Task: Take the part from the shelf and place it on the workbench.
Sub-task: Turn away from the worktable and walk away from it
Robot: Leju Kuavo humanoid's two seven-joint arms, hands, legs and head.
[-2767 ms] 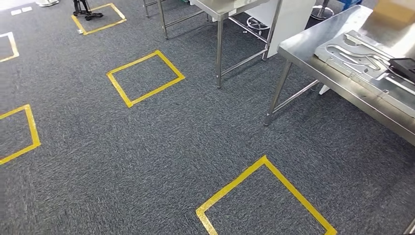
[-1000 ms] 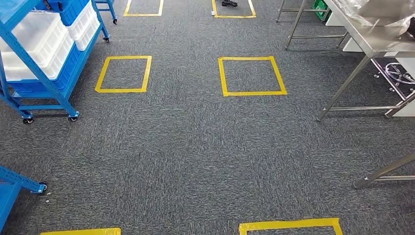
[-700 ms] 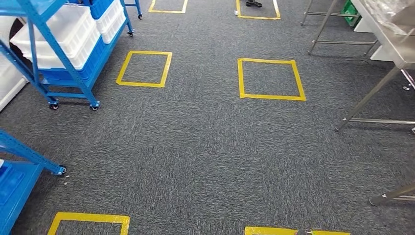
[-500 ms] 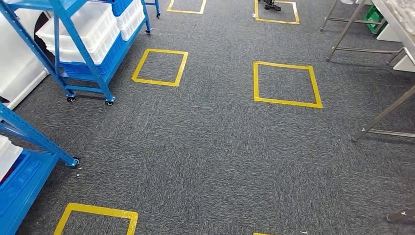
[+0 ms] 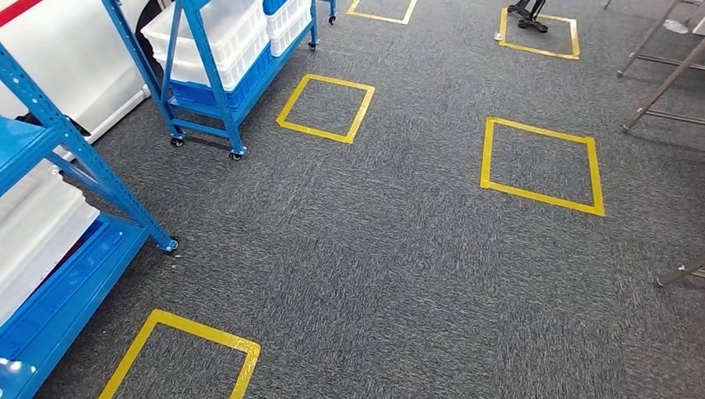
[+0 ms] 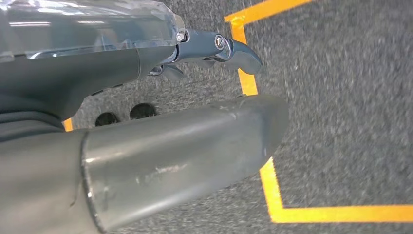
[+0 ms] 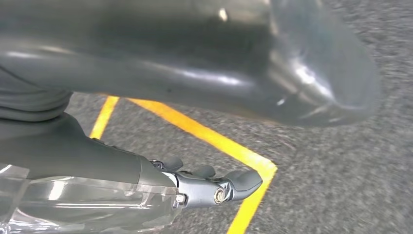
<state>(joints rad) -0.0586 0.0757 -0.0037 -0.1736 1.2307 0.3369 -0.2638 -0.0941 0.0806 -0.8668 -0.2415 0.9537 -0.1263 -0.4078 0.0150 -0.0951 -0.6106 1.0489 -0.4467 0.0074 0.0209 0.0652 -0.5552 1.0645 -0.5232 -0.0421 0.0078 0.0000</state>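
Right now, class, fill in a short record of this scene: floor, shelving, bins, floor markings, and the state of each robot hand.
floor: dark grey carpet
shelving: two blue wheeled racks, near rack, far rack
bins: white bins on both racks, one at
floor markings: yellow tape squares, one at
left robot hand: holds nothing, hangs over carpet
right robot hand: holds nothing, hangs over carpet
part: not yet picked up

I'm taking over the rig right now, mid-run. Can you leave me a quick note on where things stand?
Left hand: empty, fingers apart, hanging over the grey carpet.
Right hand: the same, empty.
Blue metal shelf with white plastic bins stands close on the left; a second blue wheeled shelf stands farther back.
Done: nothing picked yet.
Left: reach the shelf, take the part, carry it to the workbench.
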